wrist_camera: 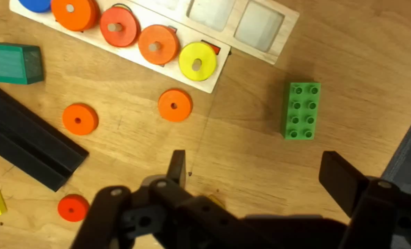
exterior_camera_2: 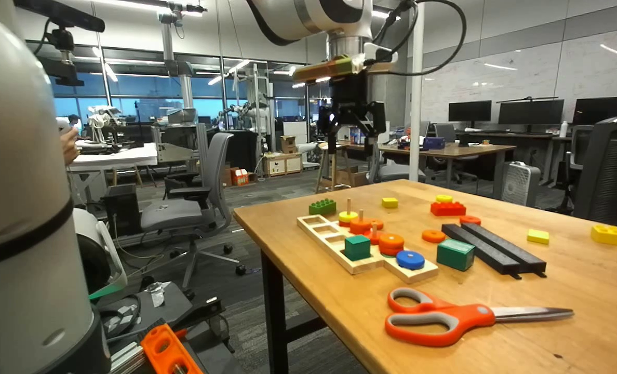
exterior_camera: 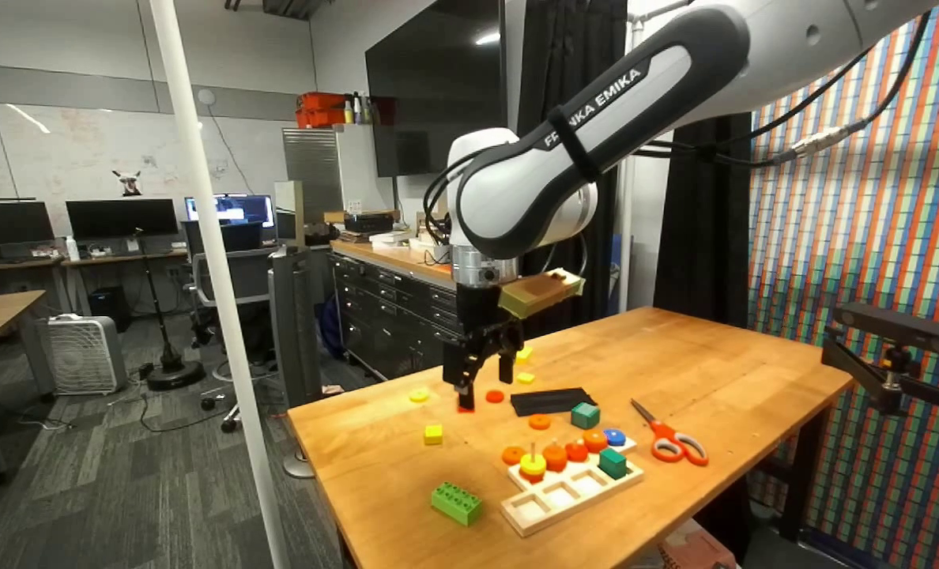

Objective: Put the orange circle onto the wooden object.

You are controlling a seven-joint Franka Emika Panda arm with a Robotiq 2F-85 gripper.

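Note:
Two loose orange circles with centre holes lie flat on the table. One [wrist_camera: 175, 105] is close beside the wooden object [wrist_camera: 207, 86]; the other [wrist_camera: 80, 119] lies nearer the black bars. In an exterior view they show as the near circle [exterior_camera: 513, 455] and the farther circle [exterior_camera: 540, 422]. The wooden object, a pale board with pegs and square slots, also shows in both exterior views [exterior_camera: 529, 521] [exterior_camera_2: 417, 274]. Its pegs hold yellow, orange, red and blue discs. My gripper [wrist_camera: 254, 157] is open and empty, above the table and apart from everything; it shows in both exterior views [exterior_camera: 485, 385] [exterior_camera_2: 350, 148].
A green brick [wrist_camera: 301, 110] stands near the board's end. A teal block [exterior_camera: 586, 415] stands by black bars [exterior_camera: 548, 401]; another teal block [exterior_camera_2: 357, 247] sits on the board. Orange scissors [exterior_camera_2: 443, 317], a red disc [wrist_camera: 73, 208], a red brick [exterior_camera_2: 447, 209] and yellow pieces lie around.

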